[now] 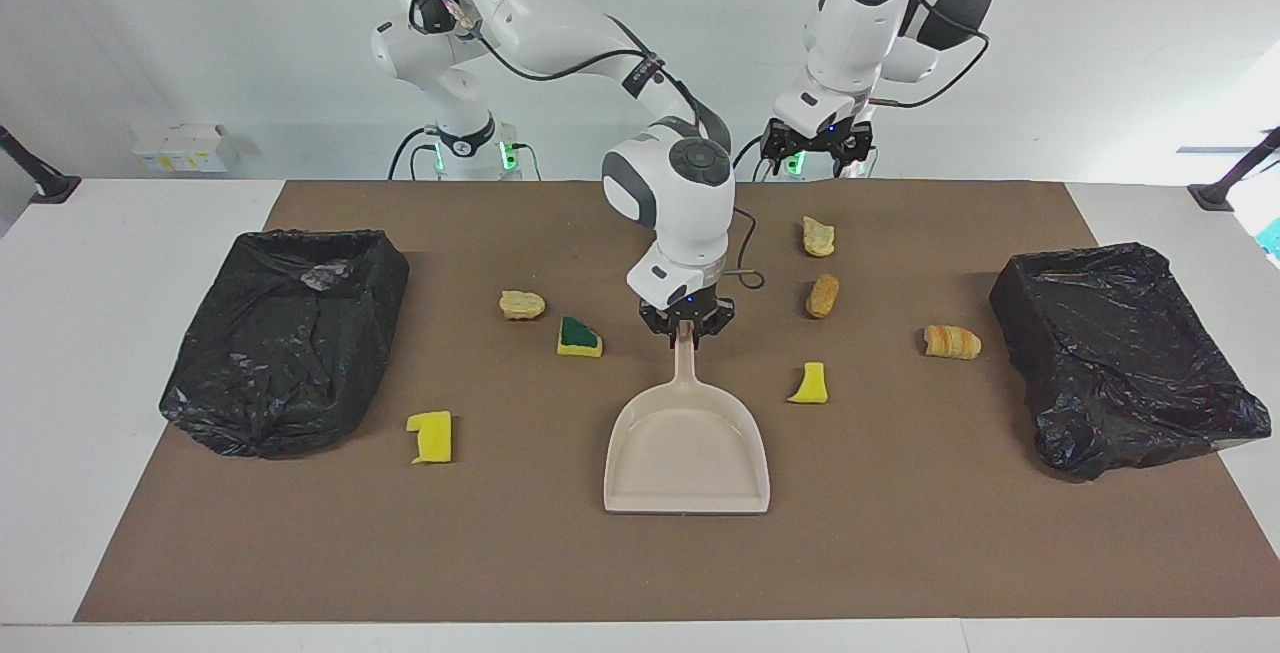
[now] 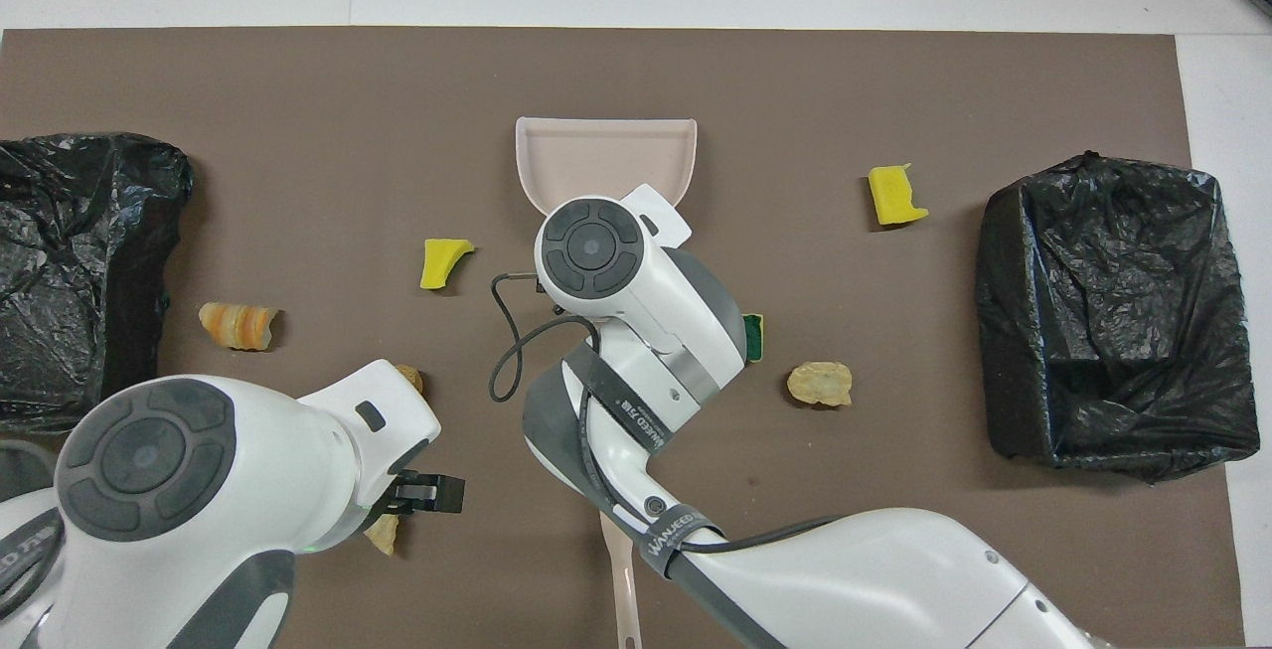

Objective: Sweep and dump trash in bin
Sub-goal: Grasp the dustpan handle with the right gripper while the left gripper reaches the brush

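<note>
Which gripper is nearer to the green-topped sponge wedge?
The right gripper: it is shut on the dustpan handle, just beside the green-topped sponge wedge. The left gripper hangs high over the mat's edge by the robots, well away from the wedge.

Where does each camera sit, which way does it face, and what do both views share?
Facing view: high across the table, looking at both arm bases; right pincer shut on the dustpan handle, left pincer raised.
Overhead view: above the robots' end, looking steeply down; arms enter from the bottom.
Shared: dustpan, green-topped sponge wedge, both black bins.
</note>
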